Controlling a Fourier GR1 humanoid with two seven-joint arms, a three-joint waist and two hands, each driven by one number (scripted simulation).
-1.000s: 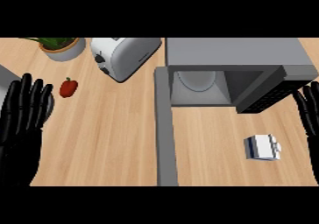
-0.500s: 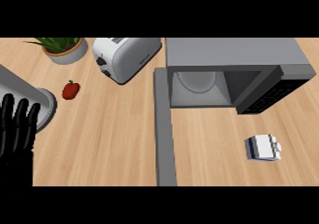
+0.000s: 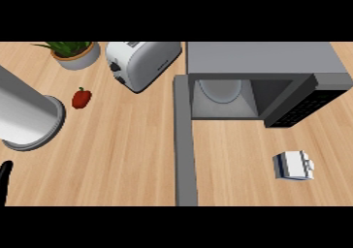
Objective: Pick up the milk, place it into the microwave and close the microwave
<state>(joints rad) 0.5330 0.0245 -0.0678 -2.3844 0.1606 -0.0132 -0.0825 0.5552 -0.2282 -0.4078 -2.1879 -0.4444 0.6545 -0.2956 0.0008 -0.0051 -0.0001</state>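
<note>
1. Head view: of the left hand [image 3: 2,181], only a sliver shows at the lower left edge. Its fingers [image 3: 3,174] look straight and hold nothing. The right hand is out of view.
2. The milk [image 3: 292,165] sits on the wooden surface [image 3: 122,160], far to the right of those fingers and well apart from them. It is a small white carton with a blue side, seen from above.
3. The microwave [image 3: 265,60] stands up and to the right of the fingers, beyond the milk. Its door [image 3: 183,145] hangs open as a grey bar that runs down between the fingers and the carton. The cavity [image 3: 222,94] lies bare and unobstructed.
4. The carton is probably light, with thin card walls that give under a hard squeeze and smooth, somewhat slippery faces.
5. The best hold is probably across two opposite flat sides at mid-height, thumb on one and fingers on the other. The folded top is best avoided, and the carton kept level.
6. The open door blocks a reach from the left, so the right hand seems better suited.
7. A large grey-white cylinder [image 3: 22,116] fills the space just above the fingers. A red pepper [image 3: 81,98], a toaster [image 3: 140,63] and a potted plant [image 3: 72,52] lie further up, all clear of the milk.
</note>
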